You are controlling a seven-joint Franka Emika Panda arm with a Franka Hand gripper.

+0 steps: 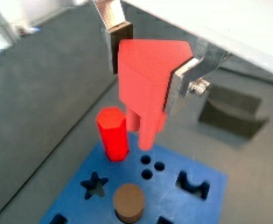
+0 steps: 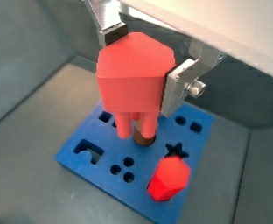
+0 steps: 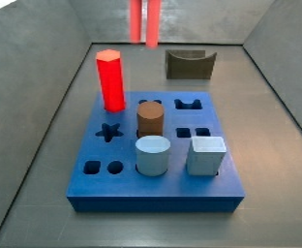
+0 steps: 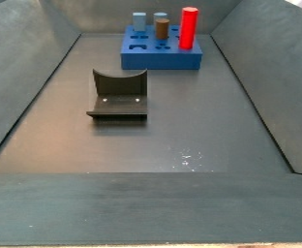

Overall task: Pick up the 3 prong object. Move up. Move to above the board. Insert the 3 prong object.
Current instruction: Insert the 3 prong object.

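While the tool (image 1: 150, 63) held the pink block (image 1: 145, 79) tight high above the blue board (image 2: 98, 162), it needed to line the prongs over the three small holes (image 1: 150, 165), then go down slowly.

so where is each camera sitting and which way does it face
Wrist view: on the arm, looking down past the gripper and its 3 prong object to the board.
Wrist view: opposite side of the gripper, same downward look.
Side view: high beside the board; only prongs show at the top.
Side view: far end, past the fixture; no robot visible.
All share the red post.
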